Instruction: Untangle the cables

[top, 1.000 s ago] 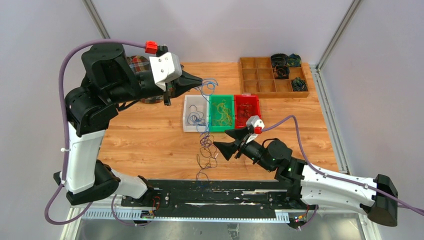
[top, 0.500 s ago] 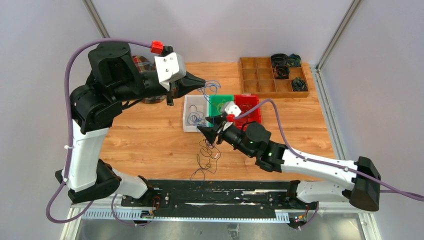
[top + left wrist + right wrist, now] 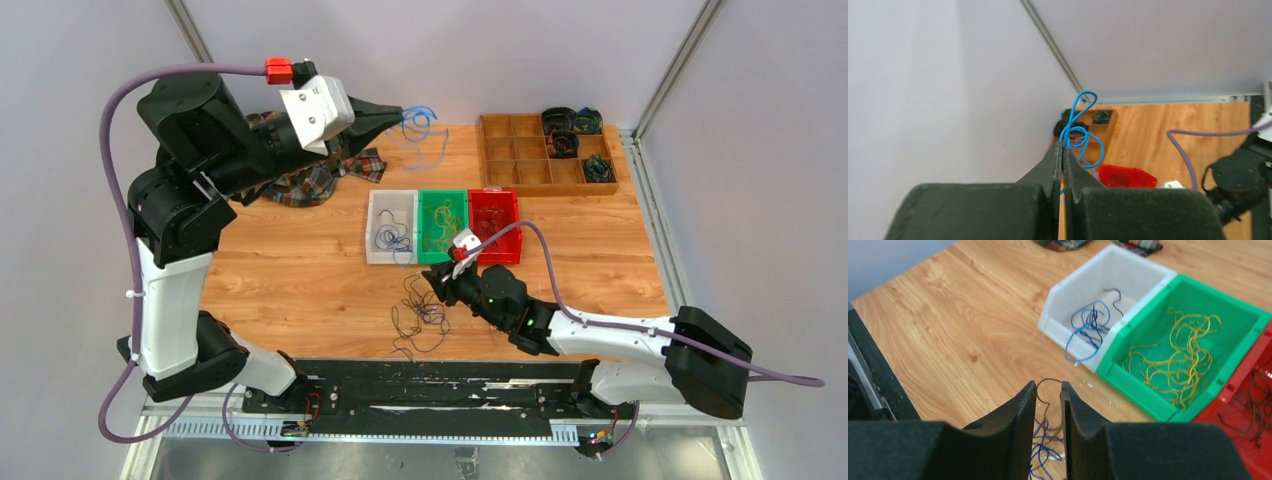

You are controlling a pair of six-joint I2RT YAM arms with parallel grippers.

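My left gripper (image 3: pixel 400 112) is raised high over the back of the table, shut on a blue cable (image 3: pixel 422 128) that dangles in loops from its tips. The left wrist view shows the blue cable (image 3: pixel 1082 134) pinched between the closed fingers of the left gripper (image 3: pixel 1063 146). A tangle of dark and blue cables (image 3: pixel 420 312) lies on the wood near the front edge. My right gripper (image 3: pixel 432 283) is low over it. In the right wrist view the right gripper (image 3: pixel 1049 386) is narrowly open, with a brown cable loop (image 3: pixel 1047 381) spanning the gap and blue strands (image 3: pixel 1044 452) below.
Three bins stand in a row: white bin (image 3: pixel 378 250) with blue cables, green bin (image 3: pixel 443 257) with yellow ones, red bin (image 3: pixel 497 194) with dark ones. A wooden compartment tray (image 3: pixel 500 160) sits at the back right. A plaid cloth (image 3: pixel 320 182) lies at the back left.
The left gripper rose and drew back, lifting the blue cable away from the tangle. The right arm swung left and down onto the tangle, its jaws narrowing.
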